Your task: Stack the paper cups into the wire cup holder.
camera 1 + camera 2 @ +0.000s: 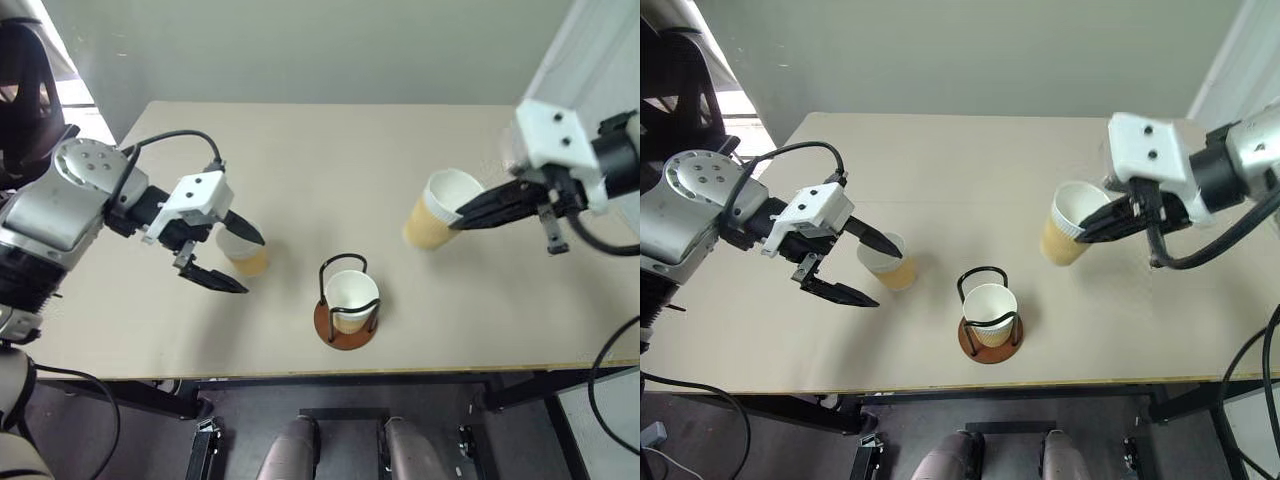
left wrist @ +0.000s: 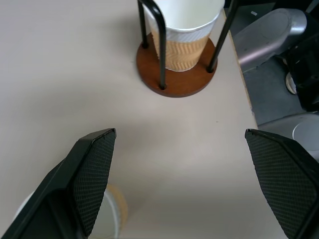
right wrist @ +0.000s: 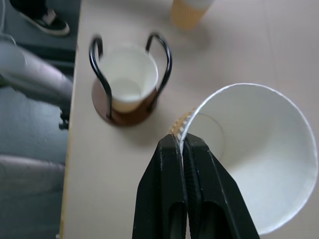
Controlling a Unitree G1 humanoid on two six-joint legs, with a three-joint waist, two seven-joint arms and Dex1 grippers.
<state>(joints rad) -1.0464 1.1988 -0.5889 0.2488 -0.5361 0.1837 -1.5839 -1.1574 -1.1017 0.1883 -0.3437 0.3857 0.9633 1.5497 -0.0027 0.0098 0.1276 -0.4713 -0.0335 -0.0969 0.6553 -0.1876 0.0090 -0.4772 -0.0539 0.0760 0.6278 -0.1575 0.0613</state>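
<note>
One paper cup (image 1: pixel 351 296) sits in the wire cup holder (image 1: pixel 346 325), a second (image 1: pixel 437 212) is pinched by the right end effector (image 1: pixel 478 210) at frame right, the third (image 1: pixel 244 256) stands beside the left end effector's (image 1: pixel 228 257) wide fingers

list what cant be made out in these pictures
- Cup by the left gripper: part of its rim is hidden behind the upper finger in the left eye view.
- Cup in the holder: its rim is cut off by the left wrist view's edge.
- Cup in the right gripper: the fingers hide its near wall.

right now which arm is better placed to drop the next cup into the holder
Right: the right gripper is already shut on a tilted paper cup's rim, lifted. The left gripper is open beside its cup.
</note>
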